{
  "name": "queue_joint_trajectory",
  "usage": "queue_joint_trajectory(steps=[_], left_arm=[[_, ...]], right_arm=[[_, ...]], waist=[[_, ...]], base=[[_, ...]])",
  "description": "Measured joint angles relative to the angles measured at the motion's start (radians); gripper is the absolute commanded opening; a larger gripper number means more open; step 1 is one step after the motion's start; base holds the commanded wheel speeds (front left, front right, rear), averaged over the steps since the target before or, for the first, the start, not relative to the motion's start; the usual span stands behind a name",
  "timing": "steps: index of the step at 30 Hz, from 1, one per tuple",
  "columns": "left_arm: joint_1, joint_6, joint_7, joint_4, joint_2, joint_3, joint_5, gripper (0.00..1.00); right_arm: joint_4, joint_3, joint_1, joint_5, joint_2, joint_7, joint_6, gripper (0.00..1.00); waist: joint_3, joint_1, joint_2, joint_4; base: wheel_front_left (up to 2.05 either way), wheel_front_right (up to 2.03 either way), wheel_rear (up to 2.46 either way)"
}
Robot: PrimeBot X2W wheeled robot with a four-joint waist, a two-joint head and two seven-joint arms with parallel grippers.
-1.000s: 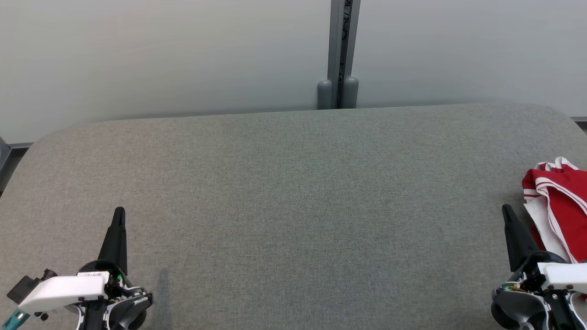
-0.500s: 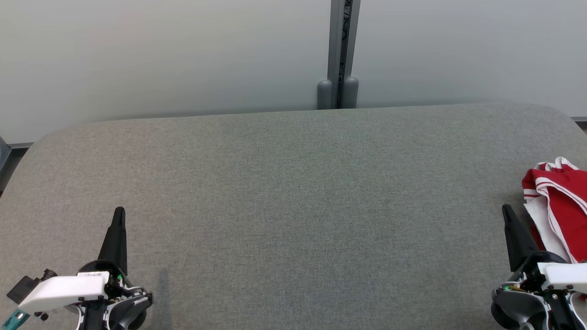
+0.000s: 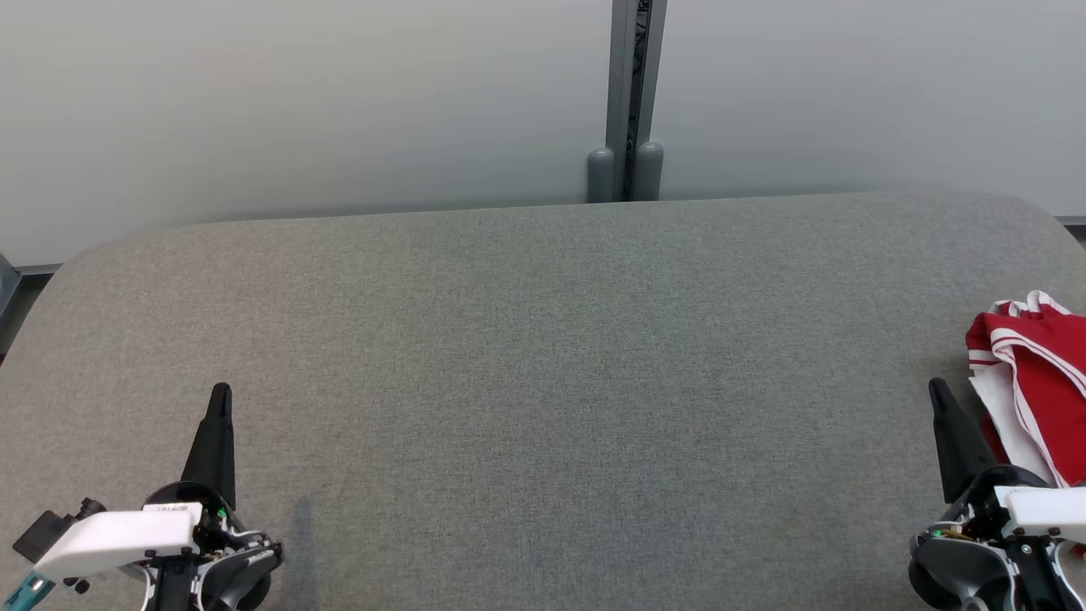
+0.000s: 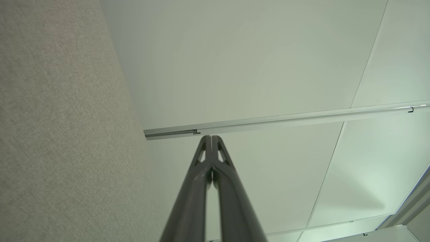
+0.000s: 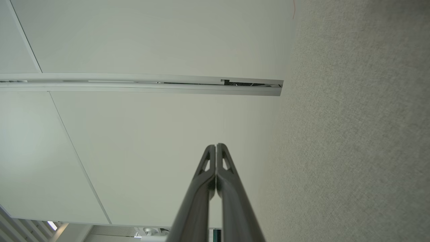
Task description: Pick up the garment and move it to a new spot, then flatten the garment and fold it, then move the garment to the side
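Garment [image 3: 1039, 382] cut off by frame edge

No change since earlier: left claw [image 3: 220, 393], right claw [image 3: 937, 388], garment [image 3: 1042, 373] all unmoved.

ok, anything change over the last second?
Nothing visibly changed. The left claw and right claw stay shut and empty, parked over the near corners of the grey table. The red and white garment lies bunched at the table's right edge beside the right claw, as before, and neither claw holds it.
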Motion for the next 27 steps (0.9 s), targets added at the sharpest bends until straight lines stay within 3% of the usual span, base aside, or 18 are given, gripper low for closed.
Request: queue_joint_trajectory(steps=[27], left_arm=[[0.000, 0.000, 0.000, 0.000, 0.000, 0.000, 0.000, 0.00]], right_arm=[[0.000, 0.000, 0.000, 0.000, 0.000, 0.000, 0.000, 0.00]], waist=[[0.000, 0.0000, 0.0000, 0.000]], base=[[0.00, 0.00, 0.00]])
